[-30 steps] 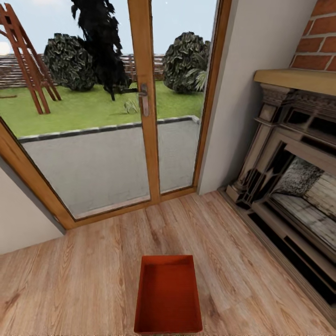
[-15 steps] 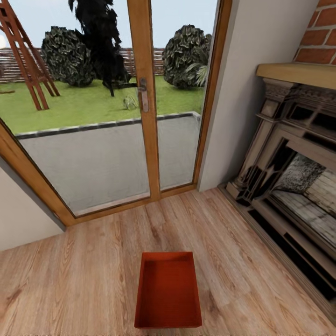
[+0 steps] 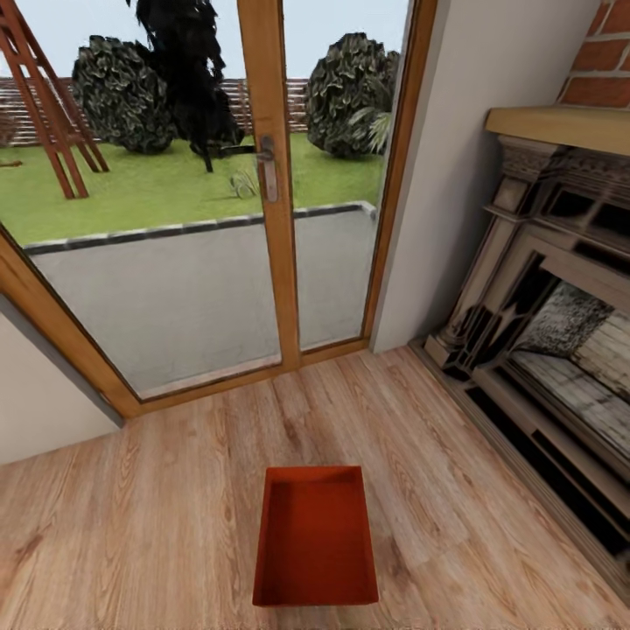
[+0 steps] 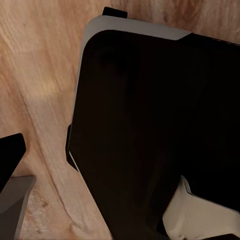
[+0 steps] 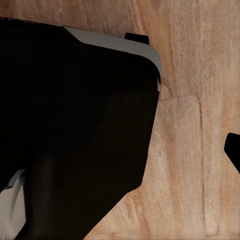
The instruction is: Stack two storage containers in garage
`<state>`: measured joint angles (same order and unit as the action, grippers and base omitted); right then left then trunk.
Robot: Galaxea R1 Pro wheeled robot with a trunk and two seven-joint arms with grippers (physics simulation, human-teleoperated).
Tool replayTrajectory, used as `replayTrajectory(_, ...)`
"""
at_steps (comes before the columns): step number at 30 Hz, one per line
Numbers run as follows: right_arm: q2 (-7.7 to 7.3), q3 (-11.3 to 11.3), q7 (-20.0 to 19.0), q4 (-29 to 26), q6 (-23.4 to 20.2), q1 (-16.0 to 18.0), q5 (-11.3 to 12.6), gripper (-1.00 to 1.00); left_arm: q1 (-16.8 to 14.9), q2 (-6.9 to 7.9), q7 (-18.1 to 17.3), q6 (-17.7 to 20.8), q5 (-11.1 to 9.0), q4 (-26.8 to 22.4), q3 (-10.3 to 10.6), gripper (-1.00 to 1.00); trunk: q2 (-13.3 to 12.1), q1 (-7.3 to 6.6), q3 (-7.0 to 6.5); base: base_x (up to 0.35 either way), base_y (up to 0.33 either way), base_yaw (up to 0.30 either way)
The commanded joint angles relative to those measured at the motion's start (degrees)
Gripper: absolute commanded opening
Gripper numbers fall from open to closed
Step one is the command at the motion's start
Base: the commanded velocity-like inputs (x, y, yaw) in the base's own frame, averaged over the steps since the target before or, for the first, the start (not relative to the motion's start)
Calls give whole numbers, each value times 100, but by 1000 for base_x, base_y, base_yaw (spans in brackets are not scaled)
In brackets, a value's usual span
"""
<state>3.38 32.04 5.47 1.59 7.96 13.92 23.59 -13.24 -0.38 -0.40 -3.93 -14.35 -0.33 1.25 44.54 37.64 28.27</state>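
A red-orange storage container (image 3: 315,538) sits open and empty on the living room's light wood-plank floor (image 3: 149,516), low in the head view and straight ahead of me. The garage is out of view. In the left wrist view a dark fingertip (image 4: 11,165) pokes in at the edge beside my black base (image 4: 150,125). The right wrist view has a sliver of dark fingertip (image 5: 234,150) at its edge, next to the same black base (image 5: 75,125). Both wrist cameras look down at wood planks. Neither view reveals how the jaws stand.
Wood-framed glass doors (image 3: 267,175) stand beyond the container, with a garden outside. A fireplace (image 3: 551,332) under a red brick chimney (image 3: 604,61) lines the right side. A white wall (image 3: 44,394) closes the left. Bare planks surround the container.
The whole head picture has slid upward a little, so the camera has moved. The container has kept its place on the planks.
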Motion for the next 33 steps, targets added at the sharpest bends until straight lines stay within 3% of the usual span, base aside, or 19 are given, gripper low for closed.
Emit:
replayTrajectory(1, 5, 48, 7, 17, 30, 5, 49, 100, -3, -1, -4, -20, -42, 7, 15, 100, 4, 1, 15, 0, 0, 0)
replayTrajectory(33, 5, 48, 7, 17, 30, 5, 49, 100, -3, 2, -4, -20, -42, 7, 15, 100, 4, 1, 311, 0, 0, 0)
